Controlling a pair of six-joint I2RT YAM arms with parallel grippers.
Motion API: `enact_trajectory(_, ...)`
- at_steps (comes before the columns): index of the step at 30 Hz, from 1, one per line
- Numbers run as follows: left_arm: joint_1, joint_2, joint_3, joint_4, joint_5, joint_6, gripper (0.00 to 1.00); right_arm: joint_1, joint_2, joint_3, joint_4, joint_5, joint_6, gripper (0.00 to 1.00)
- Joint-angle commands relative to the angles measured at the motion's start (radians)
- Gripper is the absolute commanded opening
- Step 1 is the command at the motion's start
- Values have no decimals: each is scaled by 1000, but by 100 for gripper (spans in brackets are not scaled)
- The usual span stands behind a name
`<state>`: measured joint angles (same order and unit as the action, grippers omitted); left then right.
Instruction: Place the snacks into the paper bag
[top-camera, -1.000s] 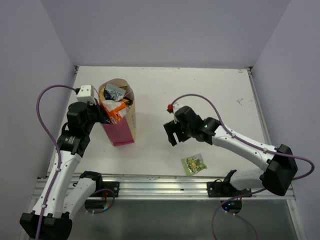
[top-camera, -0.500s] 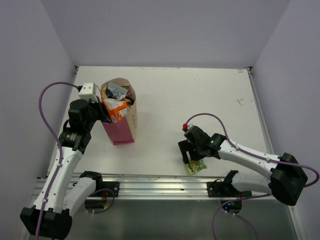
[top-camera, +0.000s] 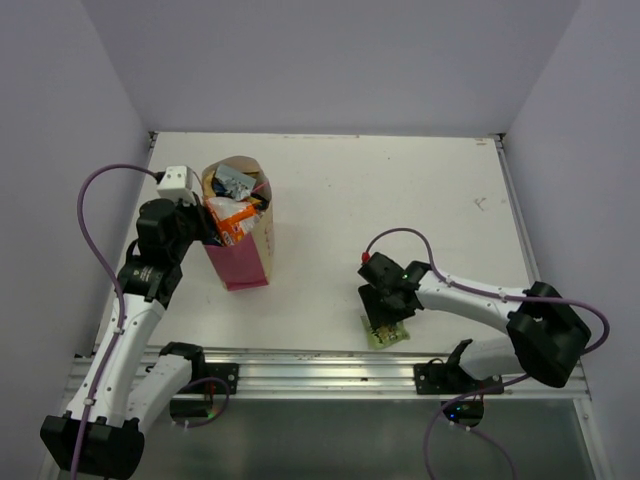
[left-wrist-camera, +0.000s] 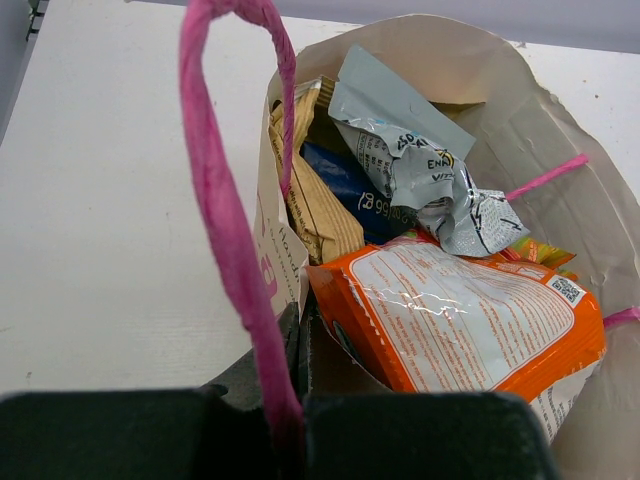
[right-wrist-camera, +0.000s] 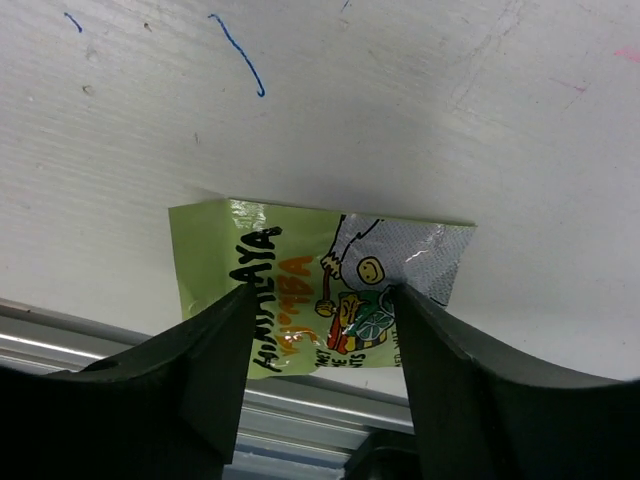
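Straddling small green packet (right-wrist-camera: 300, 265) near right, right gripper (right-wrist-camera: 320, 305) spread wide; pinching paper bag (left-wrist-camera: 520, 120) rim at left with left gripper (left-wrist-camera: 298, 335).

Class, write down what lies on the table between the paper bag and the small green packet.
Nothing: the top external view shows only bare white table between the paper bag and the green packet.

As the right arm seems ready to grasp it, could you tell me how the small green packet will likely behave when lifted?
The small green packet lies flat with a crinkled foil corner, so it is probably light and floppy, likely to droop from the fingers. Its glossy film may slip. The right gripper straddles it, open.
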<state>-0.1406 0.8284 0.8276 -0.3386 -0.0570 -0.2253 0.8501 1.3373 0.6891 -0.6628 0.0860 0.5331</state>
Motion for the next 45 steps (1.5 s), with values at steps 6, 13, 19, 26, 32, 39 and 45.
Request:
enact_trajectory(6,-7,17,18,-36,25,0,0,0,1,68,-58,-3,7,12)
enact_trajectory(13,-7,18,16,-13,22,-5,0,1,51,177,-87,15,-71,0)
enact_trajectory(19,-7,6,15,-10,2,-5,0,1,89,276,-90,59,-134,0)
enact_trajectory(26,-7,3,18,-11,-10,-9,0,1,161,691,-153,144,-237,0)
enact_trajectory(32,-7,-8,18,-22,-21,-19,0,-2,365,1140,-123,94,-335,0)
enact_trajectory(39,-8,-21,24,-40,-33,-31,0,0,660,1628,-40,-126,-314,0)
enact_trajectory(45,-8,-49,22,-69,-58,-39,0,1,784,1744,111,-310,-173,0)
